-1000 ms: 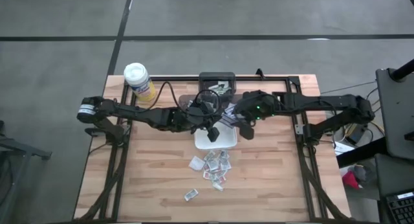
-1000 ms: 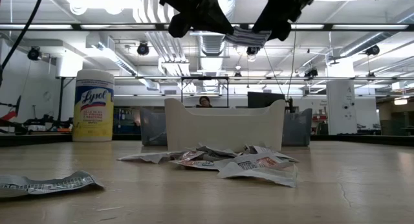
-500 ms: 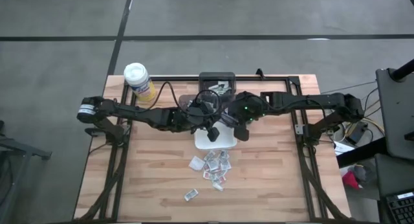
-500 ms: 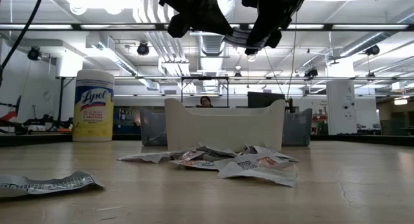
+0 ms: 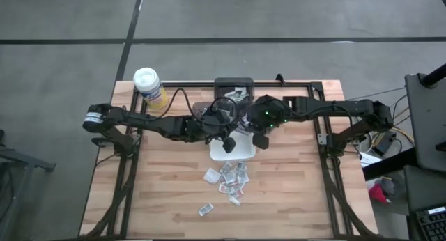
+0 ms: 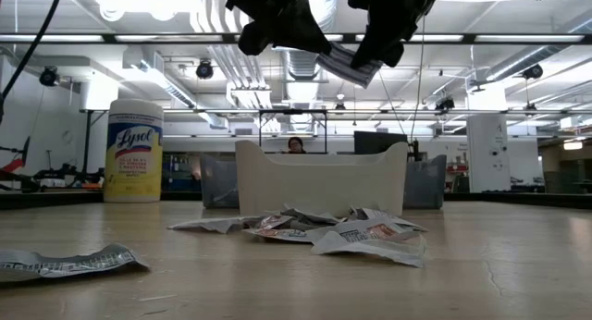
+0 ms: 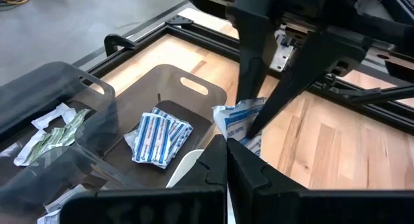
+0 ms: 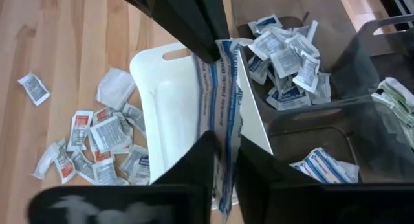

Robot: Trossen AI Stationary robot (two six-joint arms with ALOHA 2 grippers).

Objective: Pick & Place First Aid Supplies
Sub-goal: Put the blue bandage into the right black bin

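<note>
Passing one blue-striped packet (image 8: 223, 88) between arms above the white dish (image 8: 165, 114) near the table's far edge, we have the left pincer (image 7: 226, 143) clamped on it and the right pincer (image 8: 223, 149) now pinching it too, where a second ago its fingers stood wide apart. Tugging both ways could tear the packet, or a thin edge grip could drop it into the wrong grey bin (image 7: 187, 88).

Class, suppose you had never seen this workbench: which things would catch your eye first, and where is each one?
Both grippers meet above the white dish at mid-table: the left gripper and the right gripper pinch one blue-printed packet between them. A heap of small packets lies on the wood in front of the dish, and a yellow canister stands at the far left corner.
</note>
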